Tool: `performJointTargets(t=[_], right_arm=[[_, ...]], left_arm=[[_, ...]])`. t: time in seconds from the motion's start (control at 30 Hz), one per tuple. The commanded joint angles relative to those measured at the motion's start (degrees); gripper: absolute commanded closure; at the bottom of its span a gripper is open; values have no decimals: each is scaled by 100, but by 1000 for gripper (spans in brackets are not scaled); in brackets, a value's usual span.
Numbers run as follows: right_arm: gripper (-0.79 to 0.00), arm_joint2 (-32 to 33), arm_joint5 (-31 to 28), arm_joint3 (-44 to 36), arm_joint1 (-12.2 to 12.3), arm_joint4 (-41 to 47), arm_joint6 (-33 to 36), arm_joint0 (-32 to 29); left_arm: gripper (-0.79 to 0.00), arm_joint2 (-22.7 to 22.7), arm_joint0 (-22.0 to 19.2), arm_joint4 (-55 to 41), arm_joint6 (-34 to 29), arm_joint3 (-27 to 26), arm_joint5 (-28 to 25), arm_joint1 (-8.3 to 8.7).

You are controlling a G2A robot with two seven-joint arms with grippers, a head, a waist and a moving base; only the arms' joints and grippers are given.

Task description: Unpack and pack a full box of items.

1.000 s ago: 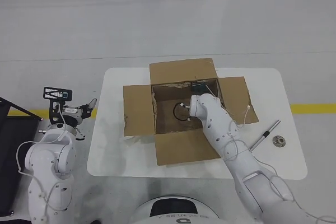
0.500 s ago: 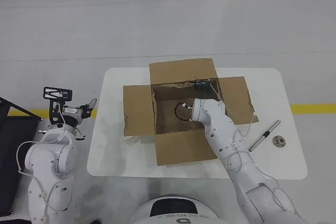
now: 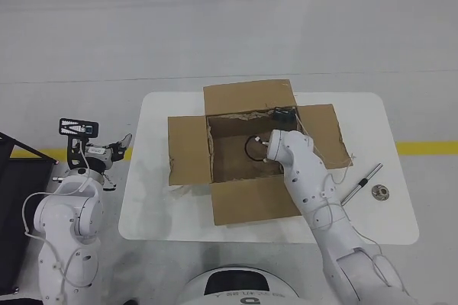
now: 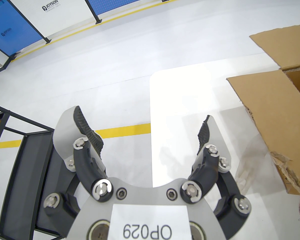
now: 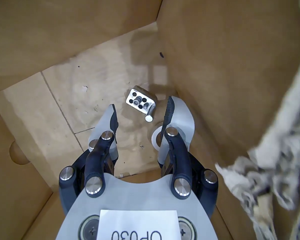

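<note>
An open cardboard box (image 3: 185, 150) stands on the white table (image 3: 153, 206) with all its flaps spread out. My right arm reaches down into the box; my right gripper (image 5: 141, 112) is open just above the box floor. A small metal block with holes and a short pin (image 5: 140, 100) lies on the floor close to the fingertips, near a corner of the box (image 5: 202, 51). A white ring (image 5: 156, 138) lies by one finger. My left gripper (image 4: 143, 121) is open and empty, off the table's left edge, also seen from above (image 3: 120, 143).
A metal rod (image 3: 360, 184) and a small round metal part (image 3: 379, 191) lie on the table right of the box. A dark rack (image 4: 27, 166) stands on the floor to the left. Torn cardboard edges (image 5: 272, 176) hang at the box rim.
My right arm has shifted to the right and toward the far right corner inside the box. The left arm has not moved.
</note>
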Motion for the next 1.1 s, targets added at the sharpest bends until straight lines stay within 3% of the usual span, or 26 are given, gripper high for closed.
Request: performJointTargets(t=[0.0, 0.43, 0.47, 0.57, 0.87, 1.07], right_arm=[[-372, -7, 14, 175, -18, 46, -52, 67], [-206, 89, 70, 240, -56, 154, -169, -8], [-182, 102, 63, 217, -56, 162, -164, -28], [0, 132, 58, 191, -55, 147, -157, -77], [0, 136, 45, -541, -52, 56, -273, -481], [0, 190, -77, -2310, -15, 114, -789, -1387]], left_arm=[[-785, 0, -1, 0, -1, 1, 0, 0], [-785, 0, -1, 0, -1, 1, 0, 0], [-785, 0, -1, 0, -1, 1, 0, 0], [-785, 0, -1, 0, -1, 1, 0, 0], [-785, 0, -1, 0, -1, 1, 0, 0], [-785, 0, -1, 0, -1, 1, 0, 0]])
